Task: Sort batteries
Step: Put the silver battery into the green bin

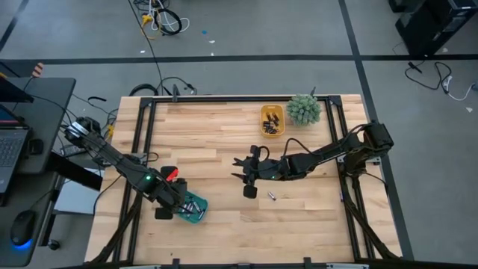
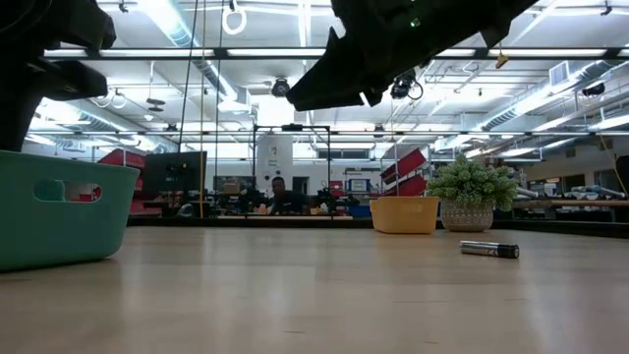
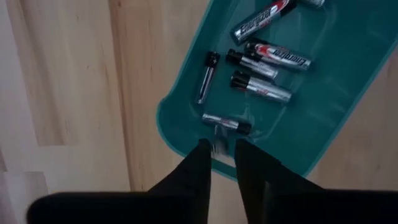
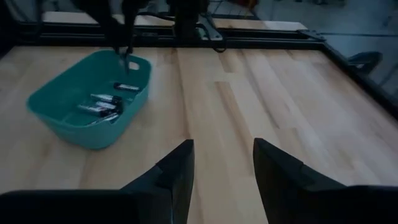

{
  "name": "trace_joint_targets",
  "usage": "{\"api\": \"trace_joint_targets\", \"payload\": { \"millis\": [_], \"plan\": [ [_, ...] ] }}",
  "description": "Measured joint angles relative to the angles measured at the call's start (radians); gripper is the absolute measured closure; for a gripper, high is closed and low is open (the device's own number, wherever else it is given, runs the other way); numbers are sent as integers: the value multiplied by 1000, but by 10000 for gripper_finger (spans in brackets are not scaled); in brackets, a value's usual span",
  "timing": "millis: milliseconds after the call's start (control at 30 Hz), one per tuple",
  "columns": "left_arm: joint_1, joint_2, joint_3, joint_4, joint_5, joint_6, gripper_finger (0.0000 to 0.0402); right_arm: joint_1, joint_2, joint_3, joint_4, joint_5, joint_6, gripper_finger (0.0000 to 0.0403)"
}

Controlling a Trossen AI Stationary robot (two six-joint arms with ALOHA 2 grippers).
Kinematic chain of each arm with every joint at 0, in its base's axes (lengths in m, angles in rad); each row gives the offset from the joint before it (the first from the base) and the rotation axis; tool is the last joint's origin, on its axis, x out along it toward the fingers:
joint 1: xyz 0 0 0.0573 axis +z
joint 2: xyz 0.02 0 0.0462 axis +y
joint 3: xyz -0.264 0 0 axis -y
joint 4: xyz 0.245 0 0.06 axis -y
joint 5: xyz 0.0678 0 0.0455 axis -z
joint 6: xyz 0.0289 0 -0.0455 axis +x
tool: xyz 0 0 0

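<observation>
Teal bin [image 1: 196,208], worktop 7 o'clock: approx. 6 batteries [image 3: 268,55] in. Left pincer [image 3: 224,147] above, slightly parted, empty. Right pincer [image 4: 224,163] spread, centre. One cell [image 1: 272,196] loose; yellow bin [image 1: 272,122] w/ more.

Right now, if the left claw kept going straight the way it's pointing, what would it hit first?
Probably the battery lying just past the left claw, on the floor of the teal bin. Depth is hard to judge, so it might meet the bin floor beside it instead.

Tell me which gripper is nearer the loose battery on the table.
Right. The right gripper hovers just beside the loose battery; the left gripper is far off, over the teal bin.
</observation>
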Motion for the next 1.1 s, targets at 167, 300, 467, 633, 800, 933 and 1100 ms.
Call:
{"api": "trace_joint_targets", "payload": {
  "millis": [167, 300, 467, 633, 800, 933, 1100],
  "plan": [
    [0, 0, 0, 18, -15, 0, 307, -15, -5, 21, 99, 111, -91, 253],
    [0, 0, 0, 29, -20, 0, 299, -44, -38, 115, 100, 112, -193, 253],
    [0, 0, 0, 29, -32, 1, 298, -103, -49, 290, 53, 111, -332, 254],
    [0, 0, 1, 34, -69, -4, 298, -176, -51, 425, -136, 98, -404, 254],
    [0, 0, 1, 34, -91, -28, 298, -160, -57, 429, -360, 26, -344, 255],
    [0, 0, 1, 33, -130, -18, 298, -108, -49, 428, -564, 23, -217, 256],
    [0, 0, 1, 34, -207, 26, 298, -22, -50, 428, -776, 22, -16, 260]
  ]
}}
